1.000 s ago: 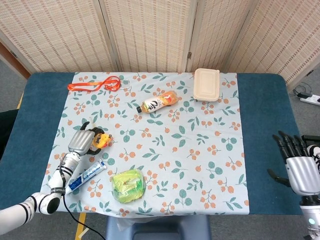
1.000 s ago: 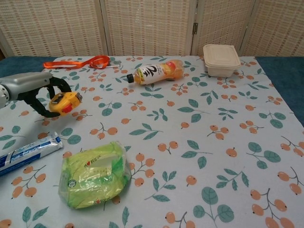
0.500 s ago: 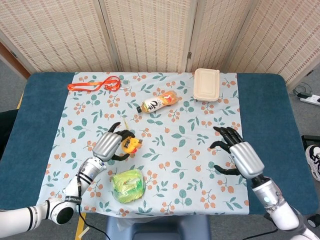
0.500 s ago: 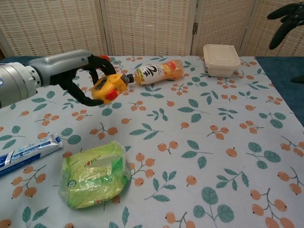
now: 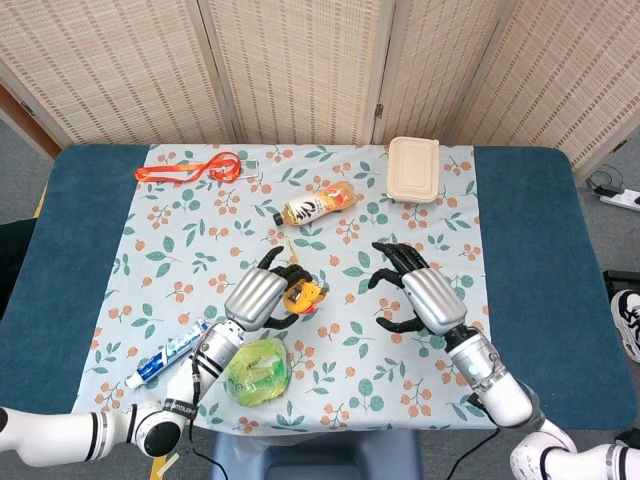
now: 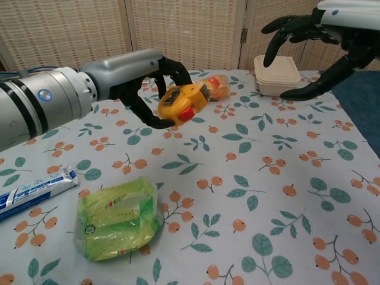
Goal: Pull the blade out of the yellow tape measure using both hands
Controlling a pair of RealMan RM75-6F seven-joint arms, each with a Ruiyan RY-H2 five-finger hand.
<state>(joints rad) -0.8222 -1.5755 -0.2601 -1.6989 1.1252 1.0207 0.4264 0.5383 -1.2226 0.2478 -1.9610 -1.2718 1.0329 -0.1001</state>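
My left hand [image 5: 262, 296] [image 6: 145, 83] holds the yellow tape measure [image 5: 301, 297] [image 6: 181, 103] in the air above the middle of the table; its red button faces the chest camera. No blade shows out of the case. My right hand [image 5: 418, 296] [image 6: 320, 35] hovers to the right of it, fingers spread and empty, a short gap away from the tape measure.
An orange drink bottle [image 5: 318, 205] lies behind the hands. A beige lidded box [image 5: 414, 168] stands at the back right, an orange lanyard [image 5: 190, 168] at the back left. A green packet [image 5: 256, 368] and a toothpaste tube [image 5: 172, 353] lie at the front left on the floral cloth [image 5: 420, 390].
My left hand has carried the tape measure up and to the right, toward the table's middle. My right hand has moved in from the right toward it.
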